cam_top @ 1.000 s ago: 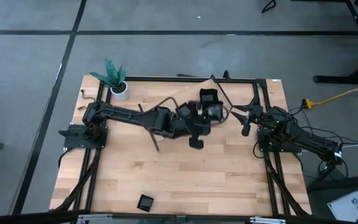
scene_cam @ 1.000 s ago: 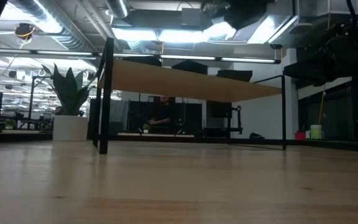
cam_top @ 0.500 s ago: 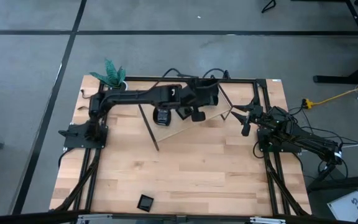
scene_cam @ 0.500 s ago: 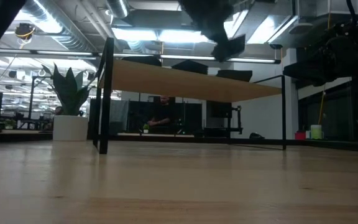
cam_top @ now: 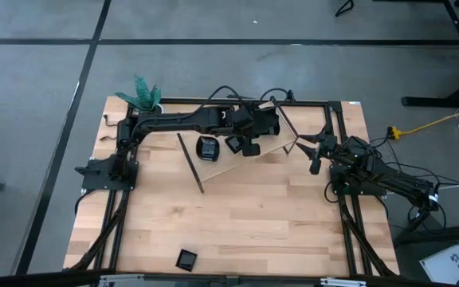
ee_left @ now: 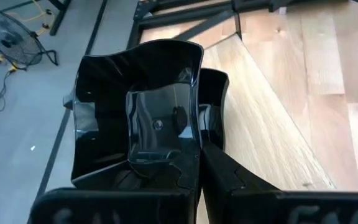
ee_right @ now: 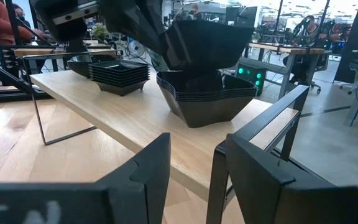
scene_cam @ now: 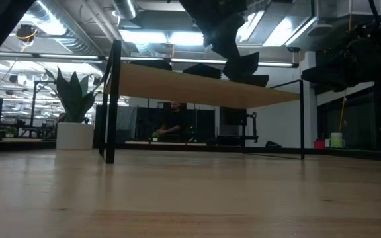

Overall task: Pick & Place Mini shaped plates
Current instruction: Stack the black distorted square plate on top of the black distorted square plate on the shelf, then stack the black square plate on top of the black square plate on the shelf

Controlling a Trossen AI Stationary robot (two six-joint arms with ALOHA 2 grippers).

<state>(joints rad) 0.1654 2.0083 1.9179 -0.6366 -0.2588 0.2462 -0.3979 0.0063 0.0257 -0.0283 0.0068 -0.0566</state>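
Plate held over the raised shelf

Writing is scarce: a white sheet at the floor's corner (cam_top: 453, 261) in the high view carries a dark mark too small to read, and raised lettering on each wrist camera's own pincer body is cut off and blurred.

The left pincer (cam_top: 249, 134) is pressed together on the rim of a glossy black, wavy-edged square mini plate (ee_left: 138, 118), held above the light wooden raised shelf (ee_right: 129, 127) at the back of the wooden bench (cam_top: 237, 215). In the right wrist view the held plate hangs just over a stack of like black plates (ee_right: 207, 98) on that shelf; whether they touch cannot be told. A second stack of square black plates (ee_right: 119, 76) stands farther along the shelf, with a darker bowl-like pile behind it, partly hidden.

One small black square plate (cam_top: 186, 259) lies alone near the bench's front edge. The right pincer (cam_top: 315, 153) waits spread at the shelf's right end, empty. A white pot with a green plant (cam_top: 151, 110) stands at the back left corner.
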